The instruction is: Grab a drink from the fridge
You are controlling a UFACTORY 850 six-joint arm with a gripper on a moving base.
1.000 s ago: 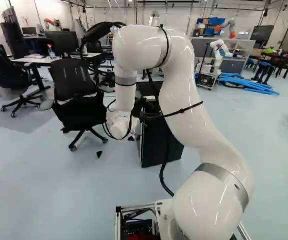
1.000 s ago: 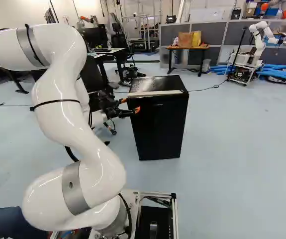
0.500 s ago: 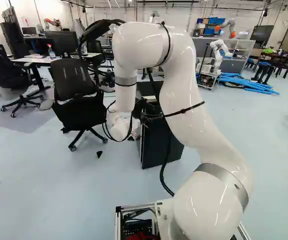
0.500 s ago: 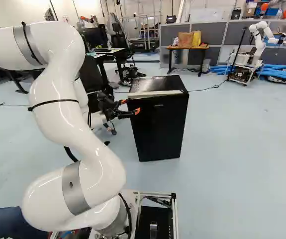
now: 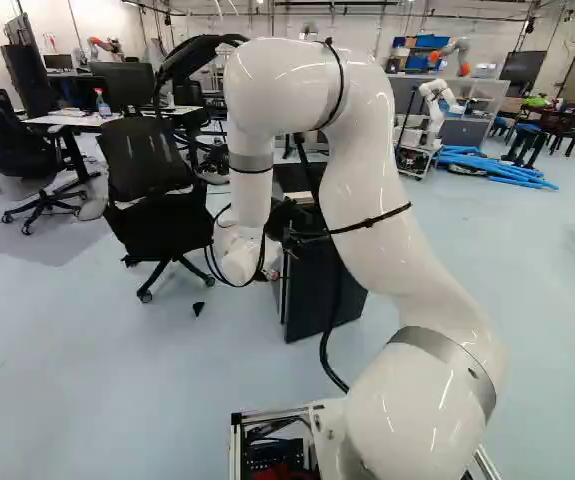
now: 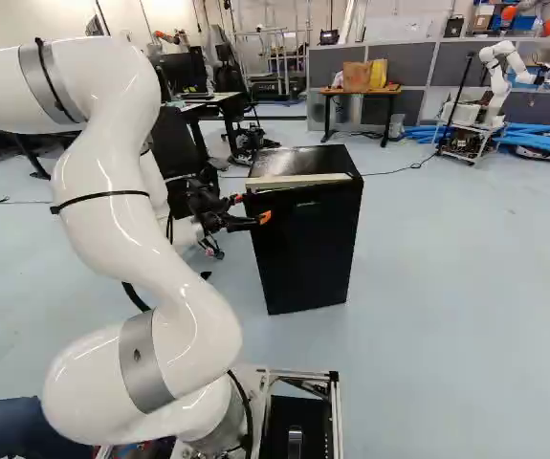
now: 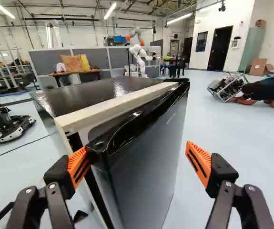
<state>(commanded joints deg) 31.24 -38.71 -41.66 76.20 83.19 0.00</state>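
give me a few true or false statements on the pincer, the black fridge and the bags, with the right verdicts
1. The pincer is shut. False: its orange pads stand wide apart.
2. A corner of the black fridge reaches between the pads. True.
3. The brown bag and yellow bag stand on the fridge. False: the brown bag and yellow bag are on a table beyond it.
4. The fridge stands on the floor. True.
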